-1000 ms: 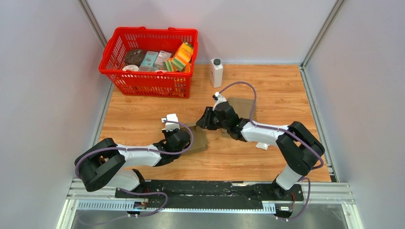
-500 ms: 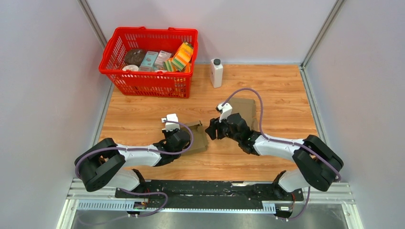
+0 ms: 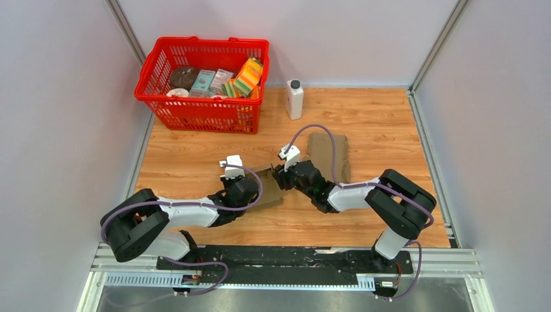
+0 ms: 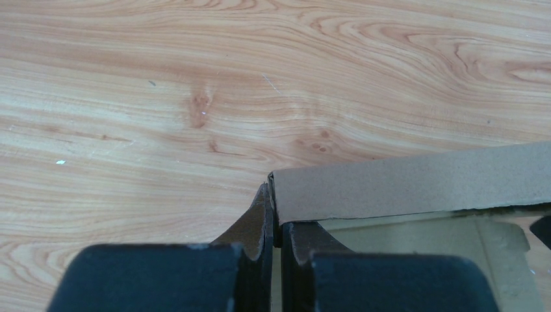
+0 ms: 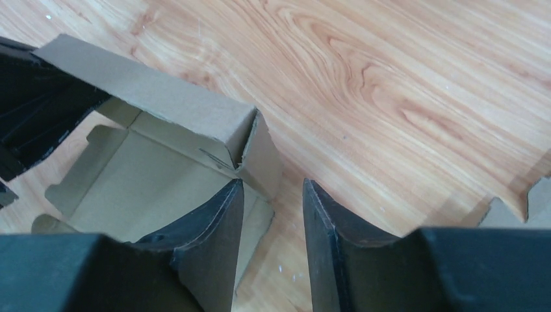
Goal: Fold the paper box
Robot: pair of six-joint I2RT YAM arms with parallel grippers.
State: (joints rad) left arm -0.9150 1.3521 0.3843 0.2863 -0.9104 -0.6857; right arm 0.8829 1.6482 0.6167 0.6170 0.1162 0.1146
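Wood-grain tabletop (image 3: 390,123) inside pale walls. Half-formed brown cardboard paper box (image 3: 269,192) sits at centre of the top view, one long wall raised.

Left gripper (image 4: 274,227): jaws pinched tight on the end of that raised wall, same spot as a second ago.

Right gripper (image 5: 273,185): jaws partly spread, nothing clamped. One finger (image 5: 217,221) is inside the box, the other outside over bare wood, with the box's corner flap just ahead of the gap. A second ago this gripper was a little higher, already by the box; it has since come down and turned, leaving the flat brown cardboard sheet (image 3: 328,153) more in view.

Red plastic basket (image 3: 201,117) of groceries upper left and white bottle (image 3: 295,99) beside it are unmoved.
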